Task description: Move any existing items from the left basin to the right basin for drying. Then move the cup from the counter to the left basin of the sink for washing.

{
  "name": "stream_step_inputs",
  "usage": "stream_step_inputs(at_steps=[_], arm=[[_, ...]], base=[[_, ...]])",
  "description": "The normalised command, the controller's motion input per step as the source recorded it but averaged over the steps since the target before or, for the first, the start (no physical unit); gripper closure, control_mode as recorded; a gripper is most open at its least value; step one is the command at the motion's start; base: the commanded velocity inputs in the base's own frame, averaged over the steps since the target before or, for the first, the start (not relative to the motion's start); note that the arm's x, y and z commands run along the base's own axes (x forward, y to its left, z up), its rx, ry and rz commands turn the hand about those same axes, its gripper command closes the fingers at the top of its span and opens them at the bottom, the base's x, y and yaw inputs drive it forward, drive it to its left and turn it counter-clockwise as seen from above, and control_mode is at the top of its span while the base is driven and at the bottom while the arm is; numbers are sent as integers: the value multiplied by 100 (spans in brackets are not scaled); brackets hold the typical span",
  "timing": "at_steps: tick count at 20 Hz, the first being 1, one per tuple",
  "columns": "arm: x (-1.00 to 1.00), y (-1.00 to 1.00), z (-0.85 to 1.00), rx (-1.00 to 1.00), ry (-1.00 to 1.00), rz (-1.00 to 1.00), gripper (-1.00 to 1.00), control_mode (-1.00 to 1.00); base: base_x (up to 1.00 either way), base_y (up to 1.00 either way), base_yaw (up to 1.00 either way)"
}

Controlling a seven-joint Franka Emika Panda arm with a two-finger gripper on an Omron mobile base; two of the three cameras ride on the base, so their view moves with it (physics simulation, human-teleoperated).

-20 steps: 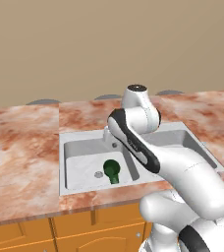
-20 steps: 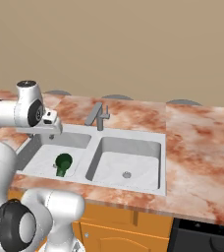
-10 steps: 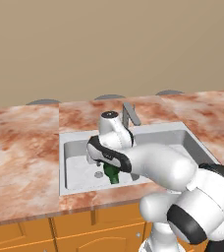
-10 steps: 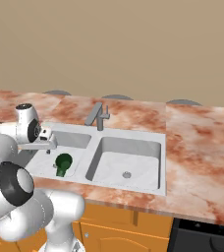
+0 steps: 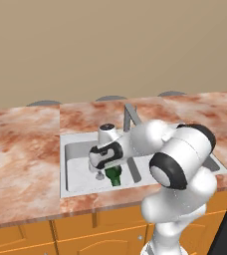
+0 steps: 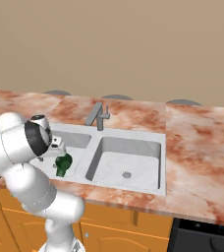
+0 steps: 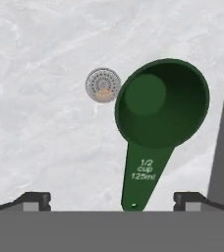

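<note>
You have the marbled stone counter [image 5: 26,149] around the grey metal sink [image 6: 153,139]. In its squarish left basin [image 7: 45,123], beside the round drain [image 7: 103,84], lies the dark green measuring scoop [image 7: 159,106], its bowl round, its handle tapering. Your gripper [image 7: 111,199] hangs released above it, jaws wide.

Arm folded forward and low, wrist pitched down; gripper [image 7: 111,202] pointing straight down, jaws spread wide, nothing between them.

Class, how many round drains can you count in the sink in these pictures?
2: one drain on the left basin floor beside the green measuring cup; one drain in the right basin. None seems hidden.
</note>
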Motion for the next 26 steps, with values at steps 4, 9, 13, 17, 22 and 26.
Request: stream_step_inputs(at_steps=[4, 9, 13, 17, 22, 26], arm=[[51, 1, -60, -4, 8, 2, -100, -100], [56, 8, -51, -6, 2, 4, -100, -100], [62, 8, -26, -9, 0, 7, -100, -100], [58, 14, -15, -10, 0, 9, -100, -100], [35, 9, -29, -5, 0, 7, -100, -100], [16, 0, -37, 0, 0, 6, -100, -100]], base=[[0, 0, 0], [0, 0, 0], [0, 0, 0], [0, 0, 0], [0, 0, 0], [0, 0, 0]])
